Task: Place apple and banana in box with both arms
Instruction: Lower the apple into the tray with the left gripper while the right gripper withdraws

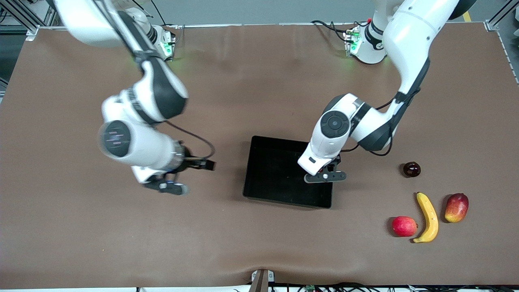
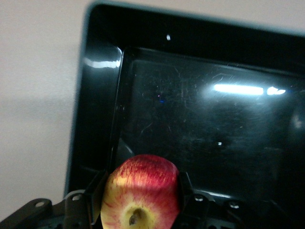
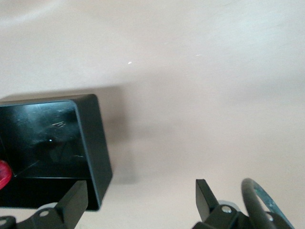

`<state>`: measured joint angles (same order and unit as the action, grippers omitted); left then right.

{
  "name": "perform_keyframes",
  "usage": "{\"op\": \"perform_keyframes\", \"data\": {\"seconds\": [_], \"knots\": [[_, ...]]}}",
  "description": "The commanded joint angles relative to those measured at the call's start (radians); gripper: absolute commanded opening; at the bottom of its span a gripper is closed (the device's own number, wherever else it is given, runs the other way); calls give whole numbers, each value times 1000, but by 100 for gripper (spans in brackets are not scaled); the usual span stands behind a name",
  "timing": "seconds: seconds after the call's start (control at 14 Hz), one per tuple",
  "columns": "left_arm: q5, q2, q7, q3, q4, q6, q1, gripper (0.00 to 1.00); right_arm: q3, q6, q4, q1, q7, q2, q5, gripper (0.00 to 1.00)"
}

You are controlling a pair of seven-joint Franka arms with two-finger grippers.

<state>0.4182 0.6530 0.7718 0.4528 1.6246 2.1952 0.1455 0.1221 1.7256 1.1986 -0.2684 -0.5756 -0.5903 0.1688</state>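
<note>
left gripper (image 1: pixel 325 177): up over the box's end toward the left arm, jaws clamped on the apple, one finger (image 2: pixel 94 196) on each flank of it
apple (image 2: pixel 141 192): red with pale yellow patches, stem dimple facing the left wrist camera; held in the air above the tray floor, hidden under the wrist in the front view
box (image 1: pixel 263 170): glossy black shallow tray mid-bench, between the two grippers; floor bare and scratched in the left wrist view
right gripper (image 1: pixel 170 187): over bare bench beside the box, toward the right arm's end; jaws spread wide, nothing between them, finger (image 3: pixel 75 202) clear of the tray wall (image 3: pixel 93 143)
banana (image 1: pixel 428 217): lying on the bench well apart from the box, toward the left arm's end, nearer the front camera than the box
pink-red round fruit (image 1: pixel 404 226): just beside the banana, on its box side
mango (image 1: pixel 456 207): near the banana, on the side away from the box
dark round fruit (image 1: pixel 411 169): farther from the front camera than the banana, apart from it
</note>
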Motion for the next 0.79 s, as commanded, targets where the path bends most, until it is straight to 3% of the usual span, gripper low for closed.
{"op": "perform_keyframes", "data": {"seconds": [0.0,0.21,0.29,0.36,0.57,0.71], "knots": [[60,52,24,0,-19,3,11,0,17,-127,-103,98,42,-10,-29,100],[56,83,53,-2,-14,3,32,0,13,-207,-113,224,135,99,-26,100],[60,88,67,-2,-14,3,32,33,13,-248,-111,256,138,145,-29,100],[63,86,69,-2,-15,3,32,99,16,-294,-108,283,141,189,-34,100],[64,54,66,-3,-25,-12,31,100,14,-392,-103,347,233,286,-67,100],[64,-11,61,-5,-26,-29,10,100,19,-428,-94,348,259,340,-176,100]]}}
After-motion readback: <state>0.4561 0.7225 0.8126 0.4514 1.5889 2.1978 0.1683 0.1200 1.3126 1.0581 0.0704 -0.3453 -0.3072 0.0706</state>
